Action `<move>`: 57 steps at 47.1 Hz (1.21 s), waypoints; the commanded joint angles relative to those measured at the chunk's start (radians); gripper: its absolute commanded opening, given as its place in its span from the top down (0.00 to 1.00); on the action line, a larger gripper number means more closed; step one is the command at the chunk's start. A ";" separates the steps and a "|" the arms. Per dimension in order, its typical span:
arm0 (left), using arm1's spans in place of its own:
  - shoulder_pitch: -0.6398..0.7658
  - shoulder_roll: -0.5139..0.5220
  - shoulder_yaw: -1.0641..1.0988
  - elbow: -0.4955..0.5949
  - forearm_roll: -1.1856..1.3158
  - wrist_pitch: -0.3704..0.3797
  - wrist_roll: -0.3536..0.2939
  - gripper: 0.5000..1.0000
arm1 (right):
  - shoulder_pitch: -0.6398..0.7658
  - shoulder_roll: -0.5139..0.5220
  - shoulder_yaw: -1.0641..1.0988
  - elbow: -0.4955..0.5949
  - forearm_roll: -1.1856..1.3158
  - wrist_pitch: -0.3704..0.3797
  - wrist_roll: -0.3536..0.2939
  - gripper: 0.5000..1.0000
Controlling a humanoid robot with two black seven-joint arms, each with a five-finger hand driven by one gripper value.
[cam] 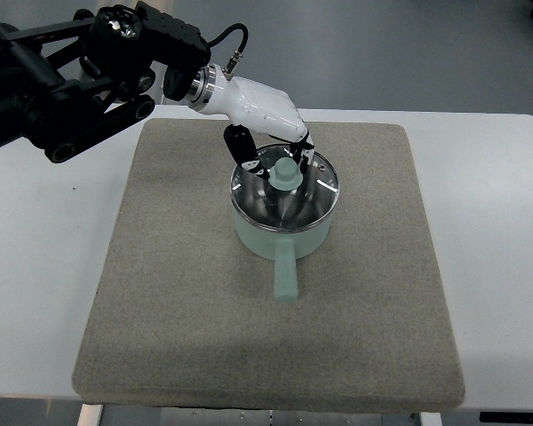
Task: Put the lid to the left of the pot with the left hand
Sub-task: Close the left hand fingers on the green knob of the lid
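**A:** Black-armed and white-shelled, the left hand (265,120) comes in from the picture's left edge and hangs over the pot's far rim. Where's the lid from there?

**B:** At about five o'clock from the hand, just beside it. The glass lid (286,185) sits on the mint-green pot (282,232), its green knob (286,174) at centre. The fingers (241,145) point down around the knob, curled loosely; I judge nothing is gripped yet.

**A:** Pot's long axis?

**B:** Its handle (285,275) runs toward six o'clock, clear of the hand.

**A:** And the drop spot?

**B:** At nine o'clock from the pot, bare grey mat (169,266) on the white surface (497,222). Nothing stands in the way. No right hand shows.
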 commanded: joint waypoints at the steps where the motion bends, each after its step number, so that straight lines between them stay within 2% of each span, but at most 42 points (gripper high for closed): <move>1: 0.000 0.000 0.002 0.000 0.000 0.002 0.000 0.80 | 0.000 0.000 0.000 0.000 0.000 0.000 0.000 0.16; 3: 0.000 -0.001 0.002 0.000 0.000 0.002 0.000 0.82 | 0.000 0.000 0.000 0.000 0.000 0.000 0.000 0.16; 8: 0.008 -0.011 0.002 0.000 0.002 0.002 0.000 0.96 | 0.000 0.000 0.000 0.000 0.000 0.000 0.000 0.16; 15: 0.013 -0.015 0.002 0.008 0.008 0.002 0.000 1.00 | 0.000 0.000 0.000 0.000 0.000 0.000 0.000 0.16; 26: 0.014 -0.020 0.002 0.039 0.014 0.002 0.000 1.00 | 0.000 0.000 0.000 0.000 0.000 0.000 0.000 0.16; 57: -0.003 -0.026 -0.020 0.039 0.005 0.002 0.000 1.00 | 0.000 0.000 0.000 0.000 0.000 0.000 0.000 0.16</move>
